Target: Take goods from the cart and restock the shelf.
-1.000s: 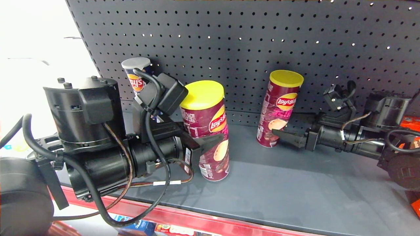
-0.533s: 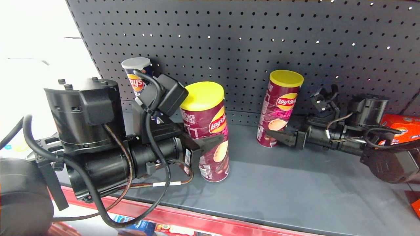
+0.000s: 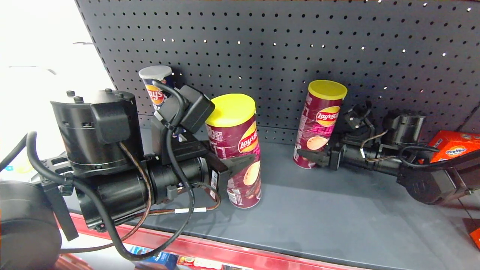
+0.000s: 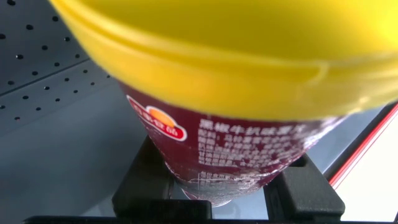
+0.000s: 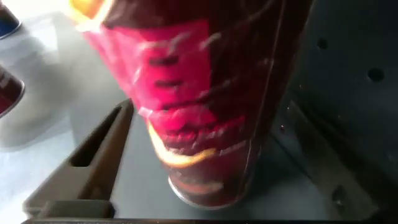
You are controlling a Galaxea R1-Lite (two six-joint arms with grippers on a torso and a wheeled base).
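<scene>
A maroon chip can with a yellow lid [image 3: 234,150] stands upright on the grey shelf [image 3: 337,217]. My left gripper [image 3: 240,165] is shut on its lower half, and its fingers [image 4: 146,186] press both sides of that can [image 4: 236,149]. A second maroon can [image 3: 318,123] stands upright in front of the pegboard. My right gripper [image 3: 305,155] is open at its base, with the fingers [image 5: 93,162] on either side of this can [image 5: 205,112] and gaps between them. A blue can with a grey lid [image 3: 155,88] stands behind the left arm.
The dark pegboard [image 3: 300,45] closes off the back of the shelf. An orange box [image 3: 453,146] sits at the right, behind the right arm. A red strip [image 3: 225,251] runs along the shelf's front edge. The shelf floor between and in front of the cans is bare.
The right arm has moved left toward the second maroon can, and its fingers now flank the can's base. More of the orange box has come into sight. The left arm and its can have not moved.
</scene>
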